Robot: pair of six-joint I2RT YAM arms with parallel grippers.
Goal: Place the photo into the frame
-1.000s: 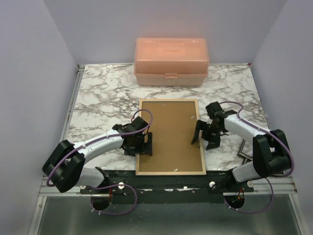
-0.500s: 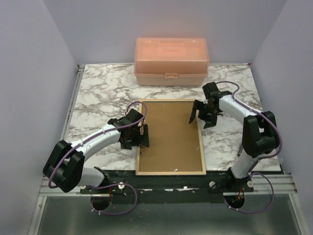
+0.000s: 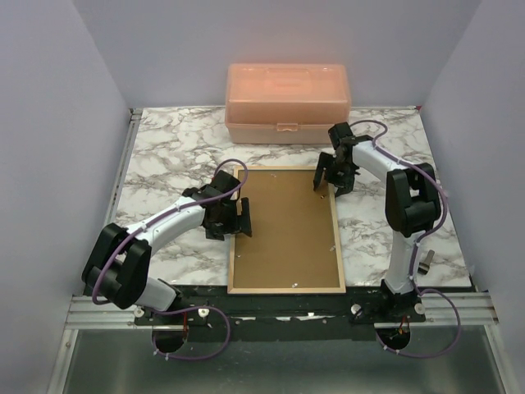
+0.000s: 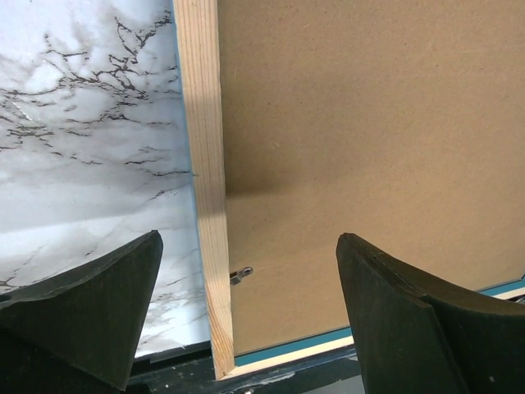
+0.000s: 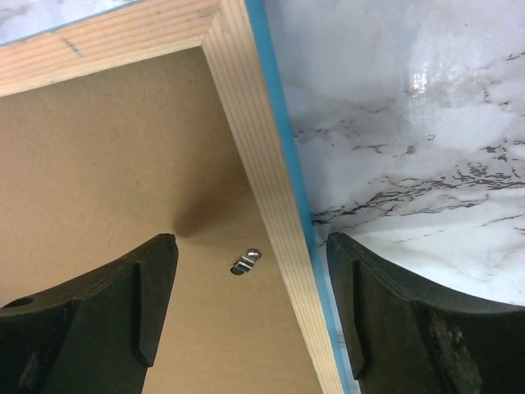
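Over the far right corner, right hand (image 5: 252, 242) spread wide, nothing grasped, bracketing a metal tab (image 5: 245, 262) – lined up to turn it, I'd say! Now left hand (image 4: 246, 246), released too, straddling the left rim, while the frame (image 3: 283, 288) lies face down on the tabletop (image 3: 164, 156), board (image 3: 283, 230) up so tabs are reachable; photo unseen

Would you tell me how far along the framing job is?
Done: the frame lies face down with the brown backing board seated in it. In hand: nothing is held; the left gripper and right gripper hang open over opposite rims, each near a small metal tab. Remaining: no photo is in view, so I cannot tell whether it is under the board; if not, the board must come out first.
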